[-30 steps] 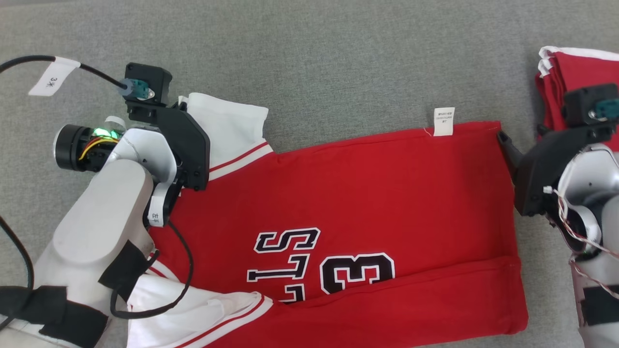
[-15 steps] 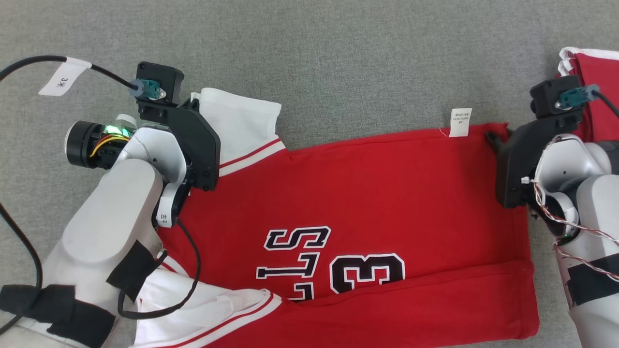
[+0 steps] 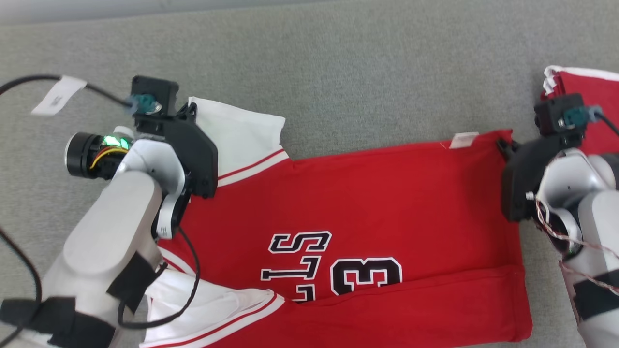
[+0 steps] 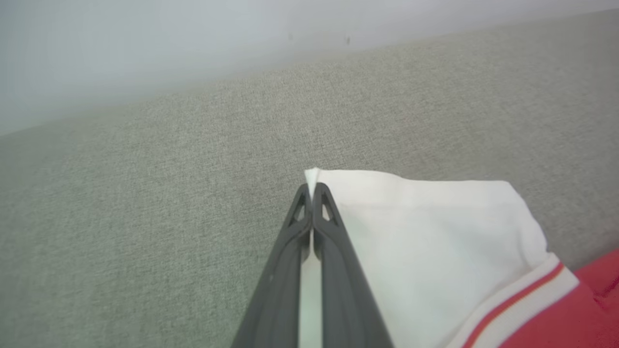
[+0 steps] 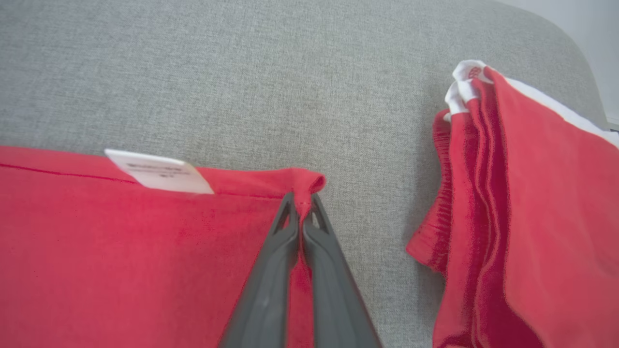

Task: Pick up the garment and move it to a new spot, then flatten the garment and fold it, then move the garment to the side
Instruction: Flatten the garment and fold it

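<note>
left claw (image 4: 312, 193) pinches the white sleeve (image 4: 425, 227) of the jersey (image 3: 367, 193); right claw (image 5: 301, 205) clamps its red hem corner (image 5: 309, 182).

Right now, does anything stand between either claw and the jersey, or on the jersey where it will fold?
Nothing visible. The left claw is shut on the white sleeve corner of the jersey, the right claw on its red hem corner. A folded red pile lies apart, to the right.

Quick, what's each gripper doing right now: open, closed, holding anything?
Left gripper: closed on the white sleeve corner of the jersey.
Right gripper: closed on the jersey's red hem corner.
</note>
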`<state>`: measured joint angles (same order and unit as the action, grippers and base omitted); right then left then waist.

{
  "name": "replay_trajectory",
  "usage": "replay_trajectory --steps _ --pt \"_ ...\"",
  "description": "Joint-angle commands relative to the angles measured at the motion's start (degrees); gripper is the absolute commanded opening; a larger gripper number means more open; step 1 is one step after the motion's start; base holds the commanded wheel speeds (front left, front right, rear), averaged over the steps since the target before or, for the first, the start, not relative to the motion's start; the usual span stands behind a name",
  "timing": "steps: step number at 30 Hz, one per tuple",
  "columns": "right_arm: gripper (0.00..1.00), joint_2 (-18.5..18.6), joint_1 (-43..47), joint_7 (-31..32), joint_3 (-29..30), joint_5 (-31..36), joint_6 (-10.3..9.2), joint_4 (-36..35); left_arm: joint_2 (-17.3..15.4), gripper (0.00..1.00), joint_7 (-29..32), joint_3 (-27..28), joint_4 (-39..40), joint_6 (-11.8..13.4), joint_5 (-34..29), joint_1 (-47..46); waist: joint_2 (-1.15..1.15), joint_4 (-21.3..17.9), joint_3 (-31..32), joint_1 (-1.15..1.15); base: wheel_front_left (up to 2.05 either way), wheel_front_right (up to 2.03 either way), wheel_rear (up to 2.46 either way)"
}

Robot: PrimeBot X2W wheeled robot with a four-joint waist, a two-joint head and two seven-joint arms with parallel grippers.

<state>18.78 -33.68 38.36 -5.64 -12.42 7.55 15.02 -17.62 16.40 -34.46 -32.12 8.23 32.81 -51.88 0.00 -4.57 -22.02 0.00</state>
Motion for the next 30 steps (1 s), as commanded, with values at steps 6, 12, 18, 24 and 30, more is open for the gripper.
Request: replay_trajectory --steps 6,12,18,24,30 --pt "0.0 2.1 5.8 -3.5 0.5 -1.0 -0.16 -2.0 -1.7 0.0 -5.4 1.7 4.7 0.9 1.7 7.3 0.0 2.0 4.0 0.0 0.0 0.0 0.0" --pt "0.0 5.1 10.3 -10.0 -1.3 -0.5 -0.16 -4.6 -3.9 0.0 -10.1 3.4 14.1 3.5 3.2 17.5 0.0 3.3 7.2 0.0 0.0 0.0 0.0" --pt "0.0 8.4 13.6 -13.0 -4.5 -1.1 -0.16 -4.7 -5.4 0.0 -11.9 4.0 24.2 6.8 4.5 27.7 0.0 4.7 9.4 0.0 0.0 0.0 0.0" --pt "0.0 11.8 16.3 -13.3 -8.2 -2.4 -0.16 -4.4 -5.8 0.0 -12.1 4.2 31.9 9.9 5.9 36.3 0.0 5.8 11.6 0.0 0.0 0.0 0.0" --pt "0.0 15.1 19.1 -11.1 -12.7 -5.0 -0.16 -5.0 -5.8 0.0 -11.8 4.0 36.2 11.9 8.2 43.8 0.0 6.4 14.0 0.0 0.0 0.0 0.0"
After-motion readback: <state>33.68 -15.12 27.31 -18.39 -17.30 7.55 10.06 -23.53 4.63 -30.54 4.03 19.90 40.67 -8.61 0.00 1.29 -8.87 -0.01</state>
